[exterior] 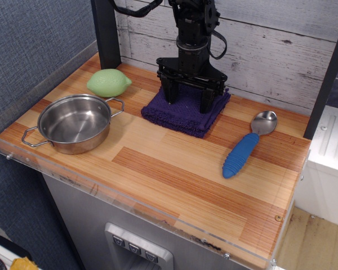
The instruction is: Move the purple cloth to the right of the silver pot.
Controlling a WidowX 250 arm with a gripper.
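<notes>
The wooden desk [174, 180] has a clear plastic strip along its front edge. Taking the pot [74, 122] as the landmark: it sits near the front left corner of the desk, upright, round and shiny, with one wire loop handle pointing to the front left and the other to the back right. Well off to the right of the pot, a spoon [248, 143] with a blue ribbed handle lies flat, its steel bowl pointing toward the back. Just behind the pot, close to its back handle but apart from it, rests a green lemon-shaped thing [108, 82]. Behind and to the right of the pot, near the plank wall, the cloth [186, 111] lies folded and flat on the desk. The black claw [188, 100] points straight down on the cloth, its two fingers spread wide apart with both tips pressed into the purple pile, gripping nothing.
</notes>
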